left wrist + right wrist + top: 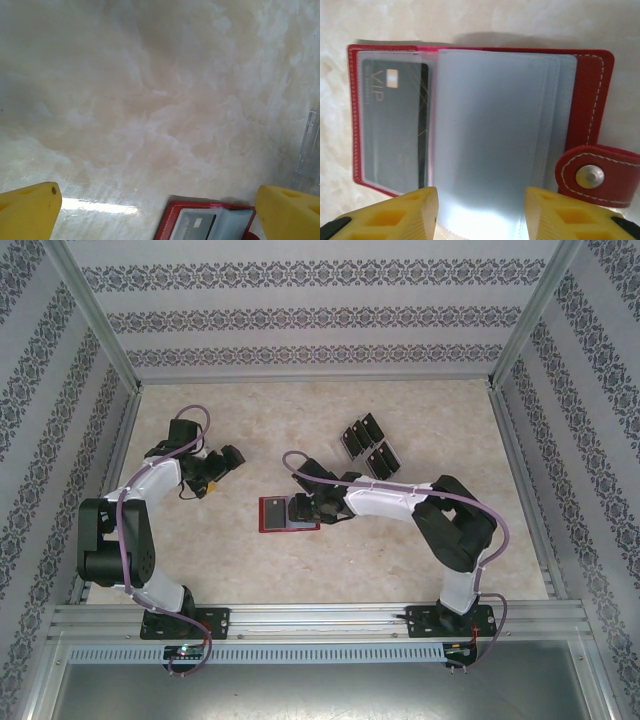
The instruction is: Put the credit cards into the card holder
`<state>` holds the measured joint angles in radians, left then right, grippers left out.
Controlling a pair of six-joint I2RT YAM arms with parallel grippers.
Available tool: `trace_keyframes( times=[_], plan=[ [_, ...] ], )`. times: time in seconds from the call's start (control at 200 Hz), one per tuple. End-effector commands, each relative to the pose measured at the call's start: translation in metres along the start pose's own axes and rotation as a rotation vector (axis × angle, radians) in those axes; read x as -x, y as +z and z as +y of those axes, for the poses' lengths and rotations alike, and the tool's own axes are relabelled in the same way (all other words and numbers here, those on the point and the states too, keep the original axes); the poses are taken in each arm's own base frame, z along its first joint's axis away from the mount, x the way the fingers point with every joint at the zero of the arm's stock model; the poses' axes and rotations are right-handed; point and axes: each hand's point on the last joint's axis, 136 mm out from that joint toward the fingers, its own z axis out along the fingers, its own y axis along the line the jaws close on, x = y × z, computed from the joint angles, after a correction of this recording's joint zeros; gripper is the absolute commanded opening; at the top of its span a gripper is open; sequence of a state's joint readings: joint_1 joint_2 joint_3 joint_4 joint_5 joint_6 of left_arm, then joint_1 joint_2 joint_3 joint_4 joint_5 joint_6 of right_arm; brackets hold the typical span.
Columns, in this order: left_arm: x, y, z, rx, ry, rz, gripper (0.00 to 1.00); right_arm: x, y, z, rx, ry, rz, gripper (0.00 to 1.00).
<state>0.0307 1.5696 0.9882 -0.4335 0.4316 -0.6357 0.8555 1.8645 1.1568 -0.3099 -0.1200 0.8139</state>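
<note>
The red card holder (pixel 274 514) lies open on the table, grey plastic sleeves up. One black credit card (pixel 395 125) marked VIP sits in its left sleeve. The closing tab (pixel 597 172) with a metal snap lies at the right. My right gripper (pixel 481 210) hovers over the near edge of the middle sleeve, fingers about half apart, nothing between them but the sleeve below. In the top view it (pixel 303 508) covers the holder's right half. My left gripper (pixel 228 462) is wide open to the left, with a corner of the card holder (pixel 172 220) below it. Several more black credit cards (pixel 365 445) stand further back.
The loose cards rest in a clear tiered rack (pixel 372 452) behind and to the right of the holder; its edge (pixel 307 150) shows at the right of the left wrist view. Patterned walls and a metal frame enclose the marbled table (pixel 250 410).
</note>
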Motion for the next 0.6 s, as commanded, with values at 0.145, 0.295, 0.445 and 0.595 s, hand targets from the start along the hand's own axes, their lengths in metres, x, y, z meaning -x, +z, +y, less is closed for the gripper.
trace_keyframes(
  times=[0.145,0.295,0.445,0.595],
  plan=[
    [-0.008,0.002,0.001,0.022,0.027,0.017,1.00,0.001,0.009,0.011,0.014,-0.006,0.004,0.50],
    [-0.008,0.003,0.001,0.022,0.026,0.016,1.00,0.001,0.008,0.015,0.023,-0.016,0.003,0.50],
    [-0.007,0.003,0.000,0.020,0.026,0.016,1.00,0.000,0.013,0.019,0.026,-0.022,0.015,0.50],
    [-0.008,0.004,-0.002,0.018,0.029,0.017,1.00,-0.001,0.015,0.030,0.044,-0.036,0.022,0.50]
  ],
)
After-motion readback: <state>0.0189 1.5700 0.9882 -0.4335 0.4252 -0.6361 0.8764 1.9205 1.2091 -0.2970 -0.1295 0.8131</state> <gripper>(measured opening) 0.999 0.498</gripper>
